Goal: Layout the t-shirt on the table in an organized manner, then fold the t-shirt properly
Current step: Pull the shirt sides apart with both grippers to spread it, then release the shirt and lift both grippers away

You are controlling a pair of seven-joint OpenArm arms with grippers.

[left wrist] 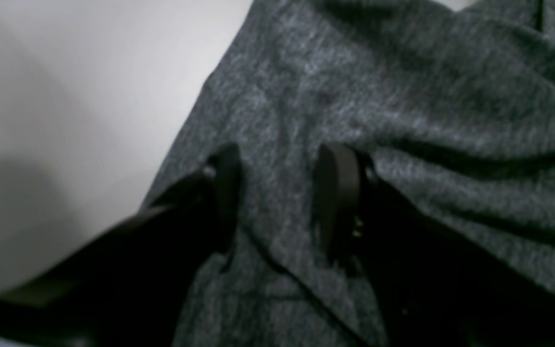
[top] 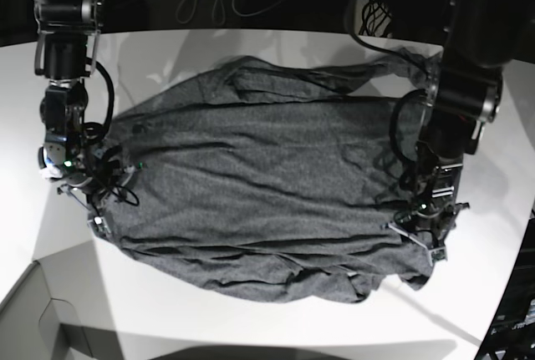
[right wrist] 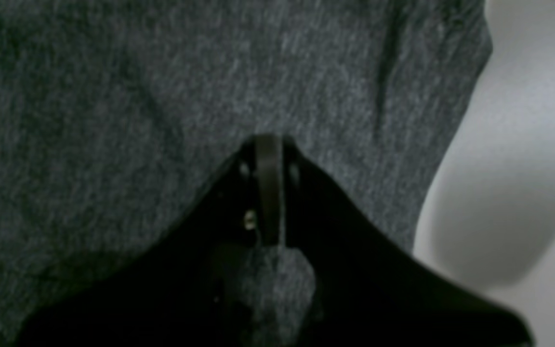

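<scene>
Base view: the t-shirt [top: 267, 185] is spread wide across the middle of the table [top: 167, 59], dark grey, pretty rumpled.
Left side of that view: the right gripper [top: 102, 201] sits low at the shirt's side edge, and there's a decent strip of bare white beyond it before the grey box corner [top: 42, 318].
Right gripper state: wrist cam shows the right gripper [right wrist: 268, 144] with jaws pressed together, with a bit of knit bunched between the fingers lower down, so it's pinching the t-shirt [right wrist: 162, 96]. Table [right wrist: 523, 144] shows just past the shirt edge.
Bottom hem: wavy and folded over itself, only a narrow strip of open table below it.
Top edge: bunched, close to the curved far rim.
Right side: the left gripper [top: 422, 239] is down on the shirt near its lower corner, with white table beyond.
Left gripper state: jaws apart on the left gripper [left wrist: 277, 193], a ridge of the t-shirt [left wrist: 403, 96] between them; can't tell if it's actually gripped. Bare table [left wrist: 89, 120] right beside.
</scene>
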